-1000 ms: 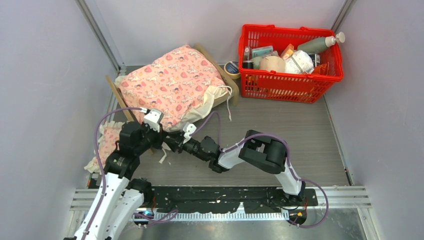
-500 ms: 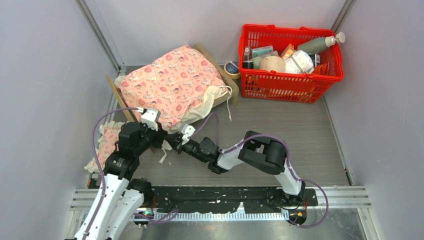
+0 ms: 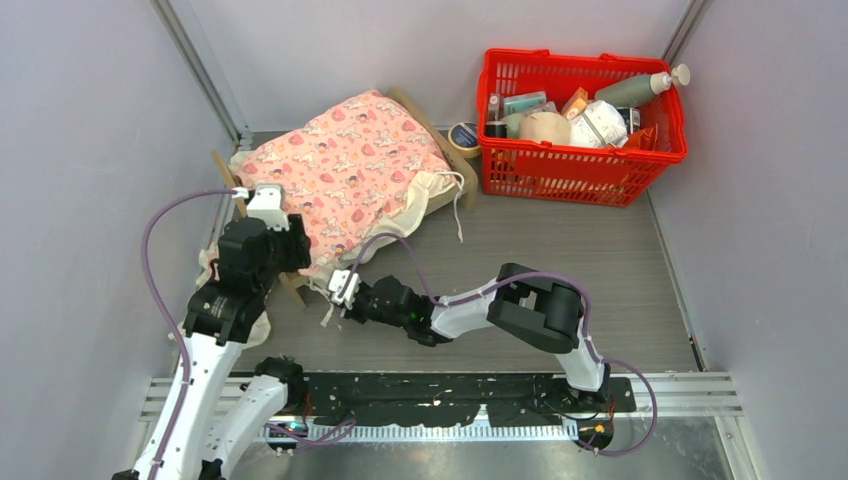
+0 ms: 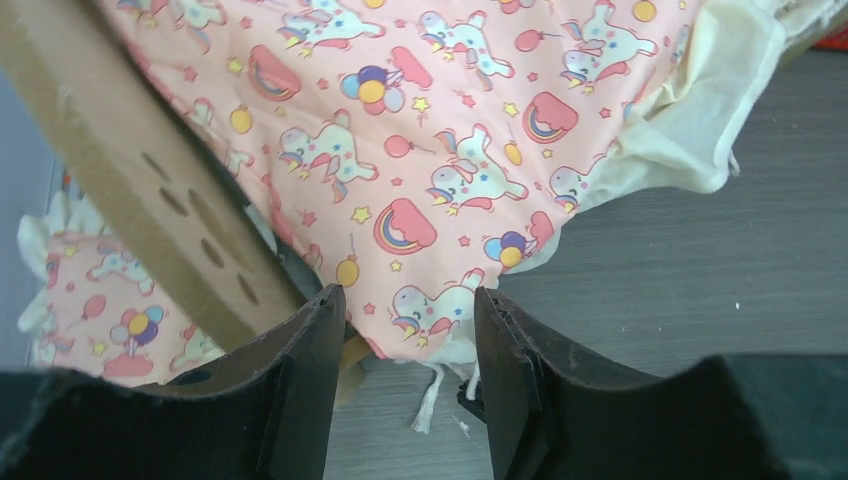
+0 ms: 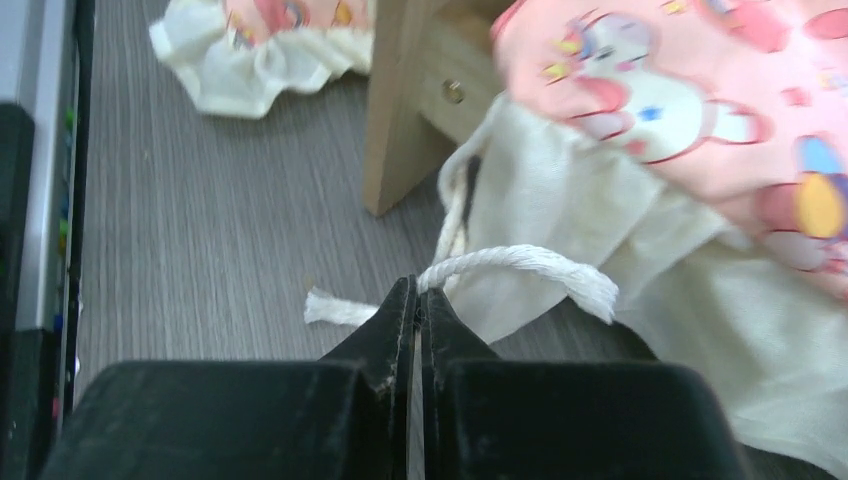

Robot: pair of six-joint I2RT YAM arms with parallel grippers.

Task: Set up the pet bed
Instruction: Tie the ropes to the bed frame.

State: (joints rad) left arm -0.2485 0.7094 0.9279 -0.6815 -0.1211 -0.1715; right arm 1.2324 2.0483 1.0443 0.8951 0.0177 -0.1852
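Observation:
The pet bed (image 3: 441,193) stands at the back left, its plywood frame mostly under a pink patterned blanket (image 3: 340,165). In the left wrist view its headboard (image 4: 150,190) with the paw-print cutout runs along the left. My left gripper (image 4: 405,300) is open above the blanket's (image 4: 450,150) near corner with nothing between its fingers; in the top view that left gripper (image 3: 293,250) sits by the headboard. My right gripper (image 5: 415,292) is shut on the blanket's white cord (image 5: 520,262), low over the floor beside a bed leg (image 5: 400,110). The mattress is hidden.
A small pink frilled pillow (image 4: 90,300) lies on the floor left of the headboard. A red basket (image 3: 585,165) full of items stands at the back right, with a tape roll (image 3: 463,135) between it and the bed. Walls close both sides.
My left gripper has opened and drawn back to the left, off the blanket's edge. My right gripper has shut on the cord and moved down and nearer.

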